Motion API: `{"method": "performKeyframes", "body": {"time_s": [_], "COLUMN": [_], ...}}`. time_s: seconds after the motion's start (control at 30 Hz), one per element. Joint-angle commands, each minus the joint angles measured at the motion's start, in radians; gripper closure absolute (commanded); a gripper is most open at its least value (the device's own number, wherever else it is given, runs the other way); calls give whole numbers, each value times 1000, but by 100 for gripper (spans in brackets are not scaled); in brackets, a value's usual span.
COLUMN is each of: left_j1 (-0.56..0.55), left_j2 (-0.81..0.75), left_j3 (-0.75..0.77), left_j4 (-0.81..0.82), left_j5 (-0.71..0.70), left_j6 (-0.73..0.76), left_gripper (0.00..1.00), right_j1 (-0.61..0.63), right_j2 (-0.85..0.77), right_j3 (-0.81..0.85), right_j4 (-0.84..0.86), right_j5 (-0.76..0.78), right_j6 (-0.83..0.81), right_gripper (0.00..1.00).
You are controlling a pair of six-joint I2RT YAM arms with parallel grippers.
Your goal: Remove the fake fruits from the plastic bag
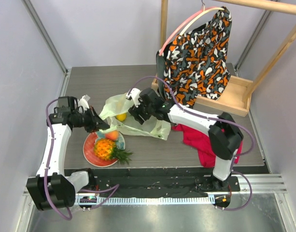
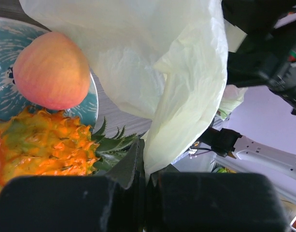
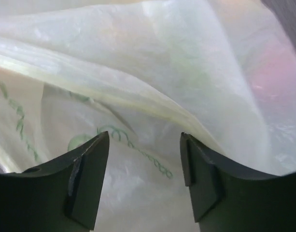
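Note:
The pale yellow-green plastic bag (image 1: 138,123) lies mid-table, with a yellow fruit (image 1: 120,117) showing at its mouth. My left gripper (image 1: 100,124) is shut on the bag's edge (image 2: 186,96) beside the plate. The pineapple (image 1: 105,149) and peach (image 1: 111,135) lie on the red-and-teal plate (image 1: 90,150); in the left wrist view the pineapple (image 2: 41,145) and peach (image 2: 51,70) are close by. My right gripper (image 1: 134,113) is open, its fingers inside the bag's mouth. In the right wrist view, bag film (image 3: 148,96) fills the space between the fingertips (image 3: 92,164).
A red cloth (image 1: 201,140) lies right of the bag. An orange-black-white patterned garment (image 1: 198,53) hangs on a wooden rack (image 1: 234,94) at the back right. Grey walls close in both sides.

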Motion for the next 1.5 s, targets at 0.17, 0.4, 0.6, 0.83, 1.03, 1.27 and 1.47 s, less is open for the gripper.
{"method": "performKeyframes", "body": {"time_s": [0.17, 0.4, 0.6, 0.83, 1.03, 1.27, 1.47], "left_j1": [5, 3, 2, 2, 2, 2, 2], "left_j2": [36, 44, 50, 49, 78, 191, 294], "left_j3": [93, 76, 84, 90, 113, 219, 375], "left_j4": [33, 38, 39, 49, 64, 108, 110], "left_j5": [63, 87, 83, 66, 41, 21, 0], "left_j6": [-12, -19, -19, -25, -16, -11, 15], "left_gripper": [100, 100, 100, 100, 100, 100, 100], "right_j1": [-48, -59, -60, -74, -88, -91, -66], "right_j2": [204, 332, 425, 435, 263, -15, -167], "right_j3": [245, 374, 422, 438, 385, 184, 69], "right_j4": [17, 13, -6, 19, 6, -60, -109], "right_j5": [119, 182, 165, 156, 49, -212, -392], "right_j6": [197, 205, 240, 205, 123, 91, -5], "right_gripper": [9, 3, 10, 43, 62, 68, 70]}}
